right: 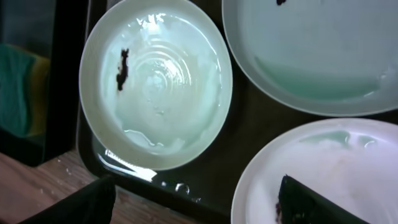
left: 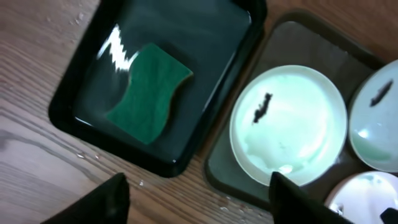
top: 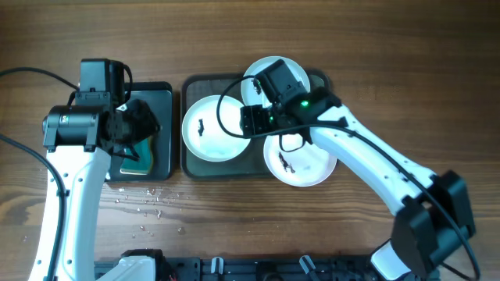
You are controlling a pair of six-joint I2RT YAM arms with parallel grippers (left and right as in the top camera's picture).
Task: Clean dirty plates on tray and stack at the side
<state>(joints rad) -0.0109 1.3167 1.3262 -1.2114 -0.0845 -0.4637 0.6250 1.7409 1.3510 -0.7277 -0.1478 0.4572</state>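
**A:** Where do the plates stand?

**B:** All three are on the tray [top: 234,168]. Plate A [top: 212,129] is at its 9 o'clock. Plate B [top: 262,69] is at 12, partly under the right arm. Plate C [top: 306,165] is at 5 and overhangs the rim. Each carries a dark smudge [top: 201,125]. Nothing is stacked at the side yet.

**A:** Grippers?

**B:** The right gripper [right: 196,186] hangs over the tray among the plates, jaws spread, nothing between them. The left gripper [left: 199,179] is also spread and empty, over the black tray [left: 205,37] at the tray's 9 o'clock.

**A:** Why those positions?

**B:** This is judgement. The sponge [left: 149,92] lies flat in the black tray. Droplets [top: 148,204] on the table at its 6 o'clock suggest it is wet. Left looks placed to fetch the sponge, right to steady or lift a plate. A is nearest the sponge, so it is probably first.

**A:** Risk?

**B:** C, sitting partly off the rim, may tip if pressed on its outer edge.
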